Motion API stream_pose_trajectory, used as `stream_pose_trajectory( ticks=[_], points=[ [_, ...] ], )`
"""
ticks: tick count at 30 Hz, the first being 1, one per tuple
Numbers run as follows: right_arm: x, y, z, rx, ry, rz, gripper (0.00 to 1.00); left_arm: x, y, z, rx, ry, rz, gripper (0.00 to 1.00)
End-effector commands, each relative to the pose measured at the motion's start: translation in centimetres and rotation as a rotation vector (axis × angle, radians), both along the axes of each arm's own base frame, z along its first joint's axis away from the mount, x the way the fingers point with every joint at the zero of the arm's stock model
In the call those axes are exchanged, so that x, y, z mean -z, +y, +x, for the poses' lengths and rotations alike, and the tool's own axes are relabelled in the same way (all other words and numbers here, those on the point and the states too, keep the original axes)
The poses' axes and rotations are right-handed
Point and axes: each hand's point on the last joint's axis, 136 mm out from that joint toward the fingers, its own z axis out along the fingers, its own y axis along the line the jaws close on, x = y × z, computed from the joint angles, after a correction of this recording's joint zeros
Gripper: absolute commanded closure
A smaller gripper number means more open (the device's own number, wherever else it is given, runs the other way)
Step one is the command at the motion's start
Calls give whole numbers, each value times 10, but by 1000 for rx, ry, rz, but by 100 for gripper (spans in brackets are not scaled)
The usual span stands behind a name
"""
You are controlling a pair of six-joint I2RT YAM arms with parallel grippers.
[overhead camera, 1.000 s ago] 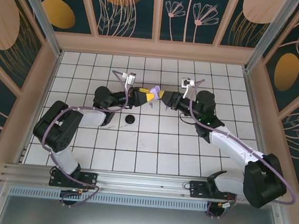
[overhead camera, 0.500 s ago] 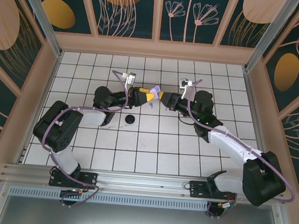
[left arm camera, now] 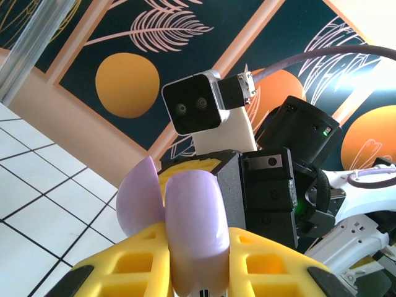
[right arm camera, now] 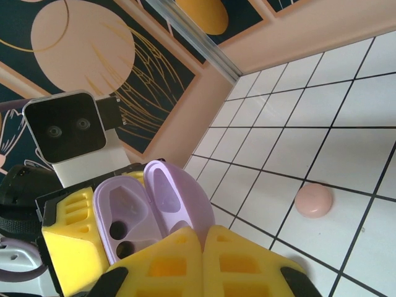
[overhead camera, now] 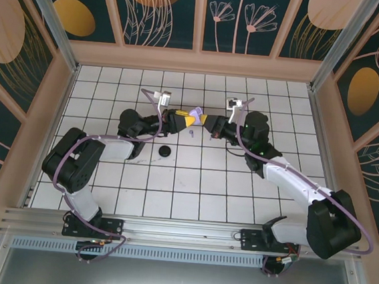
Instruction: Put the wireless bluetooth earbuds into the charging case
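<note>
Since a second ago the right claw (overhead camera: 206, 122) has gone from partly open to clenched and has edged left, so its tips now sit right at the case (right arm camera: 130, 213). The left claw (overhead camera: 183, 119) has barely shifted and still grips the case, raised above the table (overhead camera: 199, 183) near its middle.

The table is white tile with dark grout. Peach frames hold walls (overhead camera: 162, 12) of dark teal panels with orange circles and pale leaf drawings. A black disc (overhead camera: 166, 152) lies below the left claw, a pink disc (right arm camera: 314, 200) on a tile further off. A lilac bit (overhead camera: 191, 133) lies just below the claws, too small to identify.

The case is lilac, glossy and rounded, hinged open, with two dark wells in its base.
</note>
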Motion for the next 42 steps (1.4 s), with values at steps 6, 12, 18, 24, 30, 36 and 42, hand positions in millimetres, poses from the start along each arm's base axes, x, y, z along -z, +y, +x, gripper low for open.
stream_pose_trajectory(
  ticks=[6,12,18,24,30,36,42],
  points=[
    [-21,3,14,29,-52,-57,100,9,1,14,-89,3,26,40],
    [-19,-18,33,105,-50,-160,100,-5,13,27,-169,-55,98,29],
    [-18,-37,47,115,-84,-305,100,-9,15,30,-165,-162,304,26],
    [4,-42,56,67,-113,-501,100,-1,8,30,-48,-214,504,24],
    [25,-45,48,0,-122,-610,100,6,5,33,58,-239,618,24],
    [31,-42,32,-86,-137,-622,100,22,2,31,182,-214,676,24],
    [31,-35,25,-129,-143,-580,100,28,-1,26,280,-187,685,27]
  ],
)
